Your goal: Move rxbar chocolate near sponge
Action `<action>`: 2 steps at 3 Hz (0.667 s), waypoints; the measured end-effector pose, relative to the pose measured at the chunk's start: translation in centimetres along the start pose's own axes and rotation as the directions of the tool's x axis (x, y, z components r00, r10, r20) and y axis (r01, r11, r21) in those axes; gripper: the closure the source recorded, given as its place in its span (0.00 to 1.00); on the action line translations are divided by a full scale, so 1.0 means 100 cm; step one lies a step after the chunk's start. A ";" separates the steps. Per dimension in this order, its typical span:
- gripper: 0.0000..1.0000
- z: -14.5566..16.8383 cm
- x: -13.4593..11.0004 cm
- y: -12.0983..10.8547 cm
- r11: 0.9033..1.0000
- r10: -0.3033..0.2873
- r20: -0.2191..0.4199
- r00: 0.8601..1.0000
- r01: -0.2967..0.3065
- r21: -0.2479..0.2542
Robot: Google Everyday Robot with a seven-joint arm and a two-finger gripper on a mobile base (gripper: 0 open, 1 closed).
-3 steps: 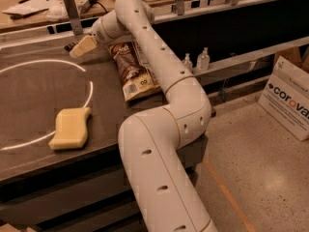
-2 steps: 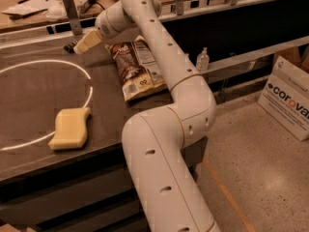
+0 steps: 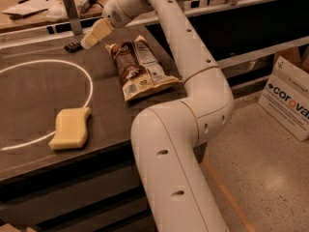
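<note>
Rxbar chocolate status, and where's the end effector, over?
End effector just right of rxbar chocolate, at table's far edge. Bar flat on table, well apart from sponge. Snack bag lies right of that path, not blocking.

Dark table (image 3: 38, 95), sponge (image 3: 71, 128), snack bag (image 3: 137, 66), rxbar chocolate (image 3: 73, 46) at far edge, jaws just above it.

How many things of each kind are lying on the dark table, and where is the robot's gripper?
sponge: 1
snack bag: 1
rxbar chocolate: 1
white ring: 1
Total: 4
The gripper is right beside the rxbar chocolate.
</note>
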State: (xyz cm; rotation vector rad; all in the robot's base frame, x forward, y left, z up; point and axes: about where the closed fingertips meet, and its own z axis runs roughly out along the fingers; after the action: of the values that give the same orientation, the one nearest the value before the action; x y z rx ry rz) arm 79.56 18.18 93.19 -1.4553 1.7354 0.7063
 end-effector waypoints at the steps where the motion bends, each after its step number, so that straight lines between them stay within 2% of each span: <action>1: 0.00 -0.029 -0.019 0.029 0.999 0.012 -0.022 1.000 -0.013 -0.052; 2: 0.00 -0.067 -0.038 0.046 0.995 0.095 -0.052 0.994 -0.097 -0.031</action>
State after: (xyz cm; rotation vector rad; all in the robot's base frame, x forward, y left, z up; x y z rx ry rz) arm 74.03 15.85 99.86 -1.4313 1.8506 0.7582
